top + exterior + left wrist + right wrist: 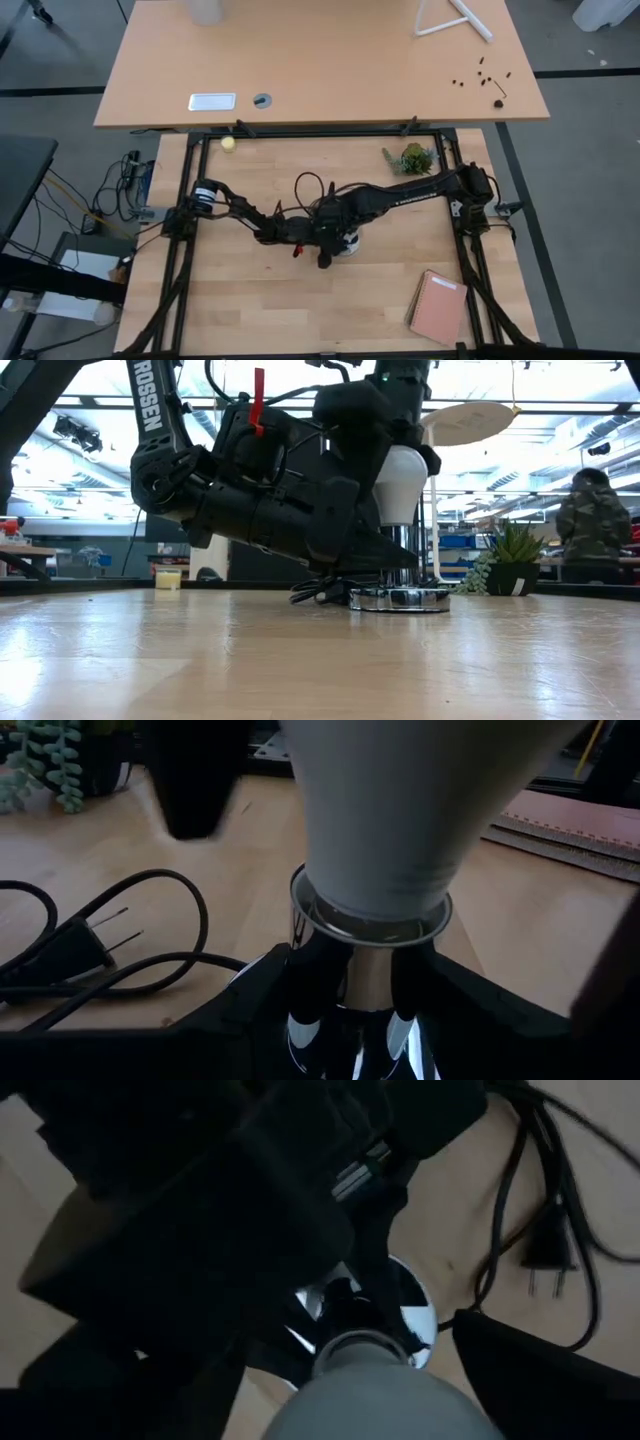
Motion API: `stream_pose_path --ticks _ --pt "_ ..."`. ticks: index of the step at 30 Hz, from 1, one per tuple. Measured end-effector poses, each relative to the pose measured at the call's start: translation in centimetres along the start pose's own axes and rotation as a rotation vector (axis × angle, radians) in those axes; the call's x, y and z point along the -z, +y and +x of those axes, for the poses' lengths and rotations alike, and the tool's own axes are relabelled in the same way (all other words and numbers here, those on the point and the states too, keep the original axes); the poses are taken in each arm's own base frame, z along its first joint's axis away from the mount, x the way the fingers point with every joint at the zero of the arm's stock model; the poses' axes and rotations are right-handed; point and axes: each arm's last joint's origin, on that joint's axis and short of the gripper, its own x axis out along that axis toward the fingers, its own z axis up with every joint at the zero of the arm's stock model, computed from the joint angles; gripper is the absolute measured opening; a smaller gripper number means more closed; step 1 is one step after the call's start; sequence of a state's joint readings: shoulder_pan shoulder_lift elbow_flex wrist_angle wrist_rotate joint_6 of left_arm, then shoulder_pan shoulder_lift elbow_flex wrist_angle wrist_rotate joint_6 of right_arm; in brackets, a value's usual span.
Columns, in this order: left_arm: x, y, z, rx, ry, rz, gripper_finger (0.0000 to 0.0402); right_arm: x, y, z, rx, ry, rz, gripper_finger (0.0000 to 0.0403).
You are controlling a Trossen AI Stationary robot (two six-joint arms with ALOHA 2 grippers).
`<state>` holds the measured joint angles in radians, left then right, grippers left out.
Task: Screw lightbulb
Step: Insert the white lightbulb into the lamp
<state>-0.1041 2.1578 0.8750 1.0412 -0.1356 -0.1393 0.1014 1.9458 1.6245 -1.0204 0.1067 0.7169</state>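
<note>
The white lightbulb stands upright, its base down in the chrome socket, whose round disc rests flat on the table at mid-table. My left gripper lies low beside the disc, shut on the socket's neck. My right gripper comes down over the bulb's top. It is open, with its fingers on either side of the bulb. One finger stands clear of the bulb's far side, and the other stands beside the bulb. My left gripper pinches the socket's chrome neck, just under the bulb, between its two fingers. The fingers come in nearly level from the table's left and lie across the upright neck. The disc stays flat on the table.
The socket's black cord and plug lie on the table behind it. A small plant and a yellowish jar or candle sit at the far edge. A pink notebook lies near right. A person stands beyond the table.
</note>
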Motion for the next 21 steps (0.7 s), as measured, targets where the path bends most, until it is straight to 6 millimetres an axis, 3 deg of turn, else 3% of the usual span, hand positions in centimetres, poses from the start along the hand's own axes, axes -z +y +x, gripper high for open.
stream_pose_path --ticks 5,21 --pt "0.0 0.0 0.0 0.002 0.005 0.005 0.0191 -0.4 -0.5 -0.3 -0.031 0.016 -0.066 0.0396" --pt "0.1 0.0 0.0 0.001 0.012 0.007 0.0191 0.0 -1.6 -4.6 -0.106 -0.035 -0.358 0.0389"
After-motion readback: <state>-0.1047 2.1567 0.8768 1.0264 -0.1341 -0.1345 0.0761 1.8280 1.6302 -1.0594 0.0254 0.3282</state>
